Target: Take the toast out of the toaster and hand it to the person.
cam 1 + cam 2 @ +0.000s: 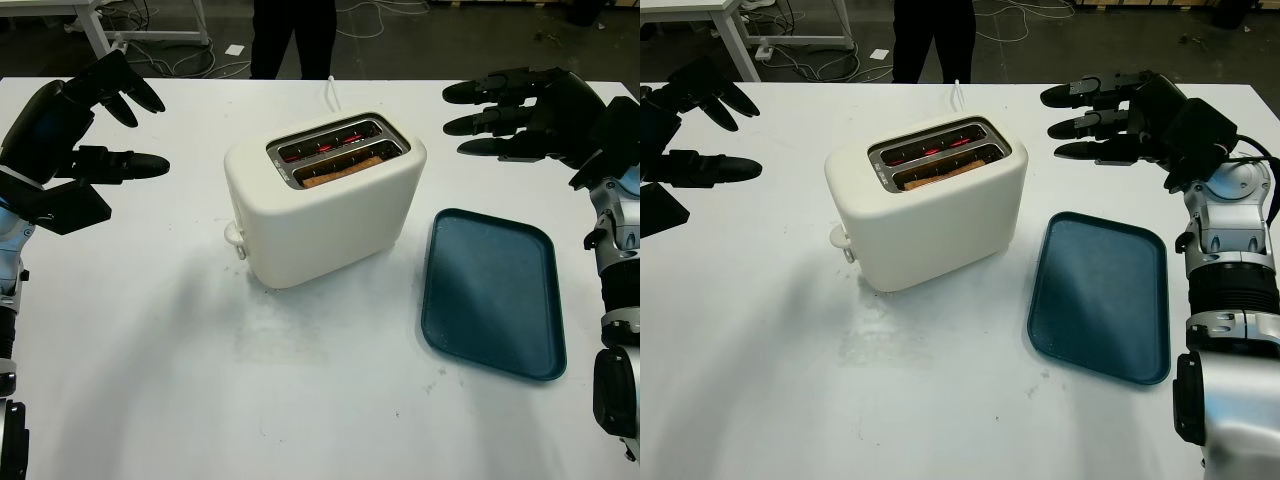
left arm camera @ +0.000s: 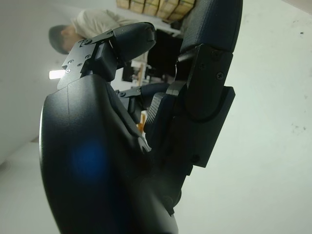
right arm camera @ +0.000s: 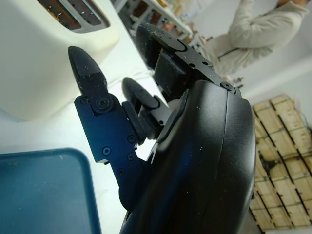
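Note:
A cream toaster (image 1: 320, 205) stands in the middle of the white table (image 1: 150, 370). A slice of toast (image 1: 335, 173) sits low in its nearer slot; the farther slot glows red. My left hand (image 1: 85, 130) hovers open to the left of the toaster, well apart from it. My right hand (image 1: 510, 115) hovers open to the right of the toaster, above the table behind the tray. A person (image 1: 293, 35) in dark trousers stands at the far edge of the table, and a light-sleeved person (image 3: 265, 29) shows in the right wrist view.
A dark teal tray (image 1: 490, 290) lies flat to the right of the toaster. The toaster's white cord (image 1: 328, 90) runs off the far edge. White desk legs (image 1: 100, 30) and cables lie on the floor beyond.

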Controlling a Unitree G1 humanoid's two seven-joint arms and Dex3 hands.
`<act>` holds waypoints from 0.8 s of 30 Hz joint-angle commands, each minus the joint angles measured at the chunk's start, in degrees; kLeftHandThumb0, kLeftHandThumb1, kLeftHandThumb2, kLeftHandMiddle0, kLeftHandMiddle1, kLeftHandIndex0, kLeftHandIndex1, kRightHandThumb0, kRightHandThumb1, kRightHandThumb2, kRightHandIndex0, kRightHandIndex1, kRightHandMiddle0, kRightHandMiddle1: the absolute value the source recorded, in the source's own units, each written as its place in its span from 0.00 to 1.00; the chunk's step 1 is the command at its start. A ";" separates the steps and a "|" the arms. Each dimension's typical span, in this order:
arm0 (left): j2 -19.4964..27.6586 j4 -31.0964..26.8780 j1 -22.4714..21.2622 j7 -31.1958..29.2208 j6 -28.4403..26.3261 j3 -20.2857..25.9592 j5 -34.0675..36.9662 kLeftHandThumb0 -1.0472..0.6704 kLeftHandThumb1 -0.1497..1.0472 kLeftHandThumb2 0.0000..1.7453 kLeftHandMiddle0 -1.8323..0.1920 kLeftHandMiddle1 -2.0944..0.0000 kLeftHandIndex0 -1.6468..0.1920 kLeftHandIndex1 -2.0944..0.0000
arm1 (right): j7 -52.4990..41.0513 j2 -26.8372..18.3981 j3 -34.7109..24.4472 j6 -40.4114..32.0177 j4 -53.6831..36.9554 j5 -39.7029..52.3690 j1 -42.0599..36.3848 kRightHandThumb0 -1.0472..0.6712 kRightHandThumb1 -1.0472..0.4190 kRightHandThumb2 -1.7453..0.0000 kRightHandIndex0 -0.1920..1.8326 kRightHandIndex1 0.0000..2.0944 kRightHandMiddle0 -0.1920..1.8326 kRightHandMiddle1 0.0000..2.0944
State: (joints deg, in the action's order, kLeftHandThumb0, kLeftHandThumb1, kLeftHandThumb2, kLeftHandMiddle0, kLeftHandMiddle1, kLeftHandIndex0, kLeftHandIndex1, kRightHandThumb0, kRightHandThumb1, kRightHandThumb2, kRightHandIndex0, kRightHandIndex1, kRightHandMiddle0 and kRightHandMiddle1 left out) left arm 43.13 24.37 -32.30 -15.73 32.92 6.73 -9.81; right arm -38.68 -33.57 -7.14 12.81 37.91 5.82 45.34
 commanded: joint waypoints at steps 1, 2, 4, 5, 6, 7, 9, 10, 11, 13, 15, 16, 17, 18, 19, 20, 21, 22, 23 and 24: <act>-0.10 -0.29 0.06 0.38 -0.08 0.07 -0.06 0.06 0.89 0.09 0.77 0.22 0.81 0.28 | -0.28 0.23 -0.22 0.95 0.54 0.63 1.05 0.37 0.24 1.00 0.53 0.07 0.52 0.00; -0.09 -0.09 0.02 0.51 0.10 0.05 -0.19 0.06 0.89 0.09 0.77 0.22 0.81 0.28 | -0.30 0.24 -0.23 0.94 0.54 0.66 1.02 0.37 0.24 1.00 0.53 0.07 0.52 0.00; -0.11 0.14 -0.01 0.51 0.10 0.04 -0.16 0.06 0.89 0.09 0.77 0.22 0.81 0.28 | -0.12 0.18 -0.17 0.75 0.22 0.52 0.87 0.37 0.24 1.00 0.53 0.07 0.52 0.00; -0.12 0.18 0.00 0.52 0.06 0.05 -0.17 0.06 0.89 0.09 0.77 0.22 0.81 0.28 | -0.02 0.15 -0.14 0.66 0.06 0.45 0.81 0.37 0.24 1.00 0.53 0.07 0.52 0.00; -0.07 -0.13 0.11 0.32 -0.37 0.05 -0.08 0.06 0.89 0.09 0.77 0.22 0.81 0.28 | 0.09 0.13 -0.14 0.47 -0.14 0.42 0.74 0.37 0.24 1.00 0.53 0.07 0.52 0.00; -0.03 -0.36 0.19 0.19 -0.65 0.06 -0.03 0.06 0.89 0.09 0.78 0.22 0.82 0.28 | 0.20 0.12 -0.13 0.31 -0.30 0.37 0.68 0.37 0.24 1.00 0.53 0.07 0.52 0.00; 0.09 -0.41 0.20 0.36 -0.42 0.00 -0.37 0.06 0.89 0.08 0.78 0.22 0.82 0.28 | 0.15 0.11 -0.13 0.91 -0.01 0.31 0.70 0.36 0.23 1.00 0.53 0.07 0.52 0.00; 0.06 -0.05 0.14 0.40 0.06 0.00 -0.28 0.06 0.89 0.09 0.78 0.22 0.82 0.28 | 0.09 0.12 -0.13 1.22 0.20 0.30 0.74 0.36 0.23 1.00 0.53 0.07 0.52 0.00; 0.02 0.16 0.11 0.39 0.34 0.02 -0.16 0.06 0.89 0.09 0.78 0.22 0.82 0.28 | 0.03 0.13 -0.13 1.47 0.41 0.30 0.79 0.36 0.23 1.00 0.53 0.07 0.52 0.00; -0.03 0.46 0.07 0.38 0.63 0.06 0.00 0.06 0.89 0.09 0.77 0.22 0.82 0.28 | 0.05 0.21 -0.12 1.17 0.33 0.36 0.83 0.37 0.23 1.00 0.53 0.07 0.52 0.00; 0.02 0.08 0.16 0.52 0.35 0.06 -0.24 0.07 0.89 0.09 0.77 0.22 0.82 0.28 | -0.34 0.42 -0.25 1.14 0.72 0.77 1.01 0.38 0.24 1.00 0.53 0.07 0.52 0.00; 0.02 0.00 0.19 0.51 0.26 0.08 -0.24 0.07 0.89 0.09 0.77 0.22 0.81 0.28 | -0.39 0.39 -0.20 1.83 1.06 0.63 1.06 0.38 0.23 1.00 0.53 0.07 0.52 0.00; 0.01 -0.11 0.22 0.46 0.04 0.10 -0.18 0.06 0.89 0.09 0.77 0.22 0.81 0.28 | -0.41 0.31 -0.14 2.13 1.23 0.50 1.09 0.38 0.23 1.00 0.53 0.07 0.52 0.00; -0.01 -0.16 0.25 0.42 -0.15 0.13 -0.11 0.06 0.89 0.09 0.77 0.22 0.81 0.28 | -0.52 0.29 -0.13 2.06 1.29 0.55 1.13 0.37 0.23 1.00 0.53 0.07 0.52 0.00; 0.04 -0.19 0.27 0.40 -0.24 0.11 -0.17 0.06 0.89 0.09 0.77 0.22 0.81 0.28 | -0.48 0.31 -0.15 1.63 1.14 0.63 1.11 0.37 0.23 1.00 0.53 0.07 0.52 0.00; 0.04 -0.23 0.28 0.36 -0.33 0.10 -0.16 0.06 0.89 0.09 0.78 0.22 0.81 0.28 | -0.38 0.30 -0.15 1.50 1.07 0.60 1.08 0.37 0.23 1.00 0.53 0.07 0.52 0.00; 0.03 -0.29 0.28 0.30 -0.41 0.10 -0.11 0.06 0.89 0.09 0.78 0.22 0.81 0.28 | -0.27 0.29 -0.15 1.52 1.02 0.54 1.05 0.37 0.23 1.00 0.53 0.07 0.52 0.00; 0.09 -0.45 0.33 0.31 -0.58 0.09 -0.22 0.06 0.89 0.09 0.78 0.22 0.82 0.28 | -0.31 0.33 -0.18 1.25 0.84 0.65 1.02 0.37 0.23 1.00 0.53 0.07 0.52 0.00; 0.11 -0.60 0.37 0.31 -0.73 0.09 -0.27 0.06 0.89 0.08 0.78 0.23 0.82 0.28 | -0.53 0.34 -0.21 1.28 0.92 0.78 1.07 0.38 0.23 1.00 0.53 0.07 0.52 0.00; 0.17 -0.43 0.32 0.43 -0.35 0.06 -0.42 0.06 0.89 0.08 0.78 0.22 0.82 0.28 | -0.56 0.33 -0.19 1.30 0.88 0.78 1.05 0.38 0.23 1.00 0.52 0.07 0.51 0.00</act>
State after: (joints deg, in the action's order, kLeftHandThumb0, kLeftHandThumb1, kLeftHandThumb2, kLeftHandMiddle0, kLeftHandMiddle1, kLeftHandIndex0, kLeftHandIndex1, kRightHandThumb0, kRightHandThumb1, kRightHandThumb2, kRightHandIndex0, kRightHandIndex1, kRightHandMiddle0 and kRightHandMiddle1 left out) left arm 43.14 24.32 -32.30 -15.73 32.63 6.73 -9.82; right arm -38.88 -33.53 -7.14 13.43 38.76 5.84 45.41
